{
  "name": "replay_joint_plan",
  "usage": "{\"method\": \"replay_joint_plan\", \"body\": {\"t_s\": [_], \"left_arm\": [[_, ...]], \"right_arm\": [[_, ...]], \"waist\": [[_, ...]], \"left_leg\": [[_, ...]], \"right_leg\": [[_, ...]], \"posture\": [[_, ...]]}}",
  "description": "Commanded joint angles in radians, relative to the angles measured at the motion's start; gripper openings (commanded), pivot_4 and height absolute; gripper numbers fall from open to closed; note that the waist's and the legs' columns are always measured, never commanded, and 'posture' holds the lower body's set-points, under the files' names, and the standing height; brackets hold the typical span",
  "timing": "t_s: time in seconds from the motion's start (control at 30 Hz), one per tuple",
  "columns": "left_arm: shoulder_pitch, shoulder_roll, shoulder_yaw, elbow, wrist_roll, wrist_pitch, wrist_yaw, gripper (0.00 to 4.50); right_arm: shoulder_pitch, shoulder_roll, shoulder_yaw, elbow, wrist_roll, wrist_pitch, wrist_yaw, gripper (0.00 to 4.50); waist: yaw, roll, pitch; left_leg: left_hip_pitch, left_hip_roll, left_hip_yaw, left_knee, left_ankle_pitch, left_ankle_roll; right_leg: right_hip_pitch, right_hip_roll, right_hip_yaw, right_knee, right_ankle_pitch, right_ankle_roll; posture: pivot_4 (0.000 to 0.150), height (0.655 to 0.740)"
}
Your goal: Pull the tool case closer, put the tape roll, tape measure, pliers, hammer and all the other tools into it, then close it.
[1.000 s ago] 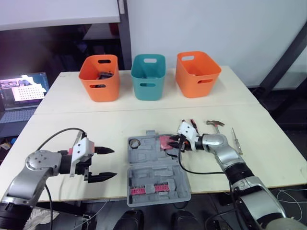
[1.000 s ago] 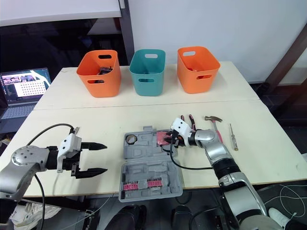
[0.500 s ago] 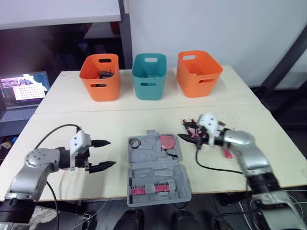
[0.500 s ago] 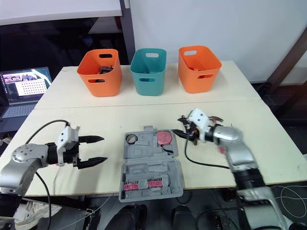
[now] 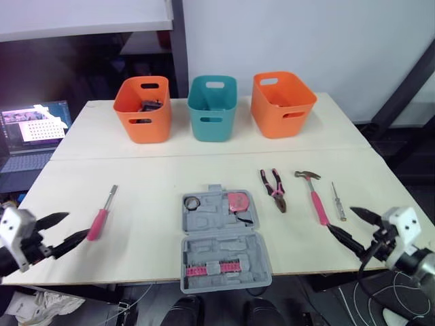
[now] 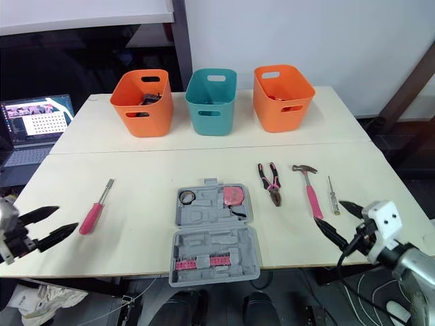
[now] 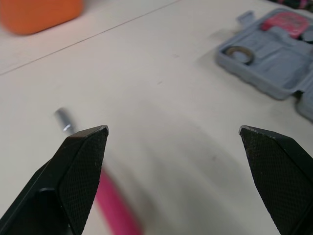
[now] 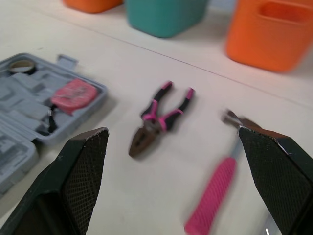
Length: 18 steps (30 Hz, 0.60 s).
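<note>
The grey tool case (image 5: 221, 238) lies open near the table's front edge. In its far half sit the tape roll (image 5: 192, 202) and the pink tape measure (image 5: 237, 201). To its right, on the table, lie the pliers (image 5: 274, 190), the pink-handled hammer (image 5: 314, 199) and a thin screwdriver (image 5: 337, 202). A pink-handled screwdriver (image 5: 102, 214) lies to the left of the case. My left gripper (image 5: 77, 224) stands open at the front left, just short of that screwdriver (image 7: 115, 205). At the front right corner my right gripper (image 5: 340, 219) is open and holds nothing, facing the pliers (image 8: 159, 117) and the hammer (image 8: 215, 196).
Three bins line the back of the table: an orange one (image 5: 141, 109) with dark items inside, a teal one (image 5: 211, 107) and another orange one (image 5: 282, 103). A laptop (image 5: 30, 132) sits off the table's left side. A seam crosses the tabletop behind the tools.
My right gripper let go of the tape measure in the case, opened and drew back to the front right corner. The left arm pulled back to the front left.
</note>
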Motion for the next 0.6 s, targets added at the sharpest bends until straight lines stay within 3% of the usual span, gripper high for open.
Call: {"method": "replay_joint_plan", "body": {"t_s": [0.03, 0.37, 0.6], "left_arm": [[0.031, 0.011, 0.07, 0.037, -0.018, -0.03, 0.0, 4.5], [-0.026, 0.015, 0.044, 0.004, -0.019, -0.016, 0.009, 4.5], [-0.169, 0.057, -0.104, -0.198, -0.056, 0.137, -0.036, 4.5]], "right_arm": [[0.059, 0.018, -0.094, 0.054, 0.007, -0.062, -0.027, 4.48], [0.001, -0.017, -0.023, 0.1, -0.005, -0.082, -0.027, 4.48], [-0.154, -0.123, 0.061, 0.035, 0.061, 0.06, 0.018, 4.48]], "waist": [[-0.003, 0.0, 0.0], [-0.007, -0.002, -0.001], [-0.001, -0.002, -0.001]], "left_leg": [[0.0, 0.0, 0.0, 0.0, 0.0, -0.001], [0.0, 0.001, 0.001, -0.001, -0.001, 0.0], [0.0, 0.001, 0.001, 0.0, -0.001, 0.0]], "right_leg": [[0.0, 0.0, 0.0, -0.002, 0.0, 0.0], [0.003, 0.0, -0.001, -0.004, 0.0, -0.001], [0.001, -0.001, -0.002, -0.004, 0.0, 0.0]], "posture": [[0.15, 0.7329], [0.15, 0.7329], [0.15, 0.7329]]}}
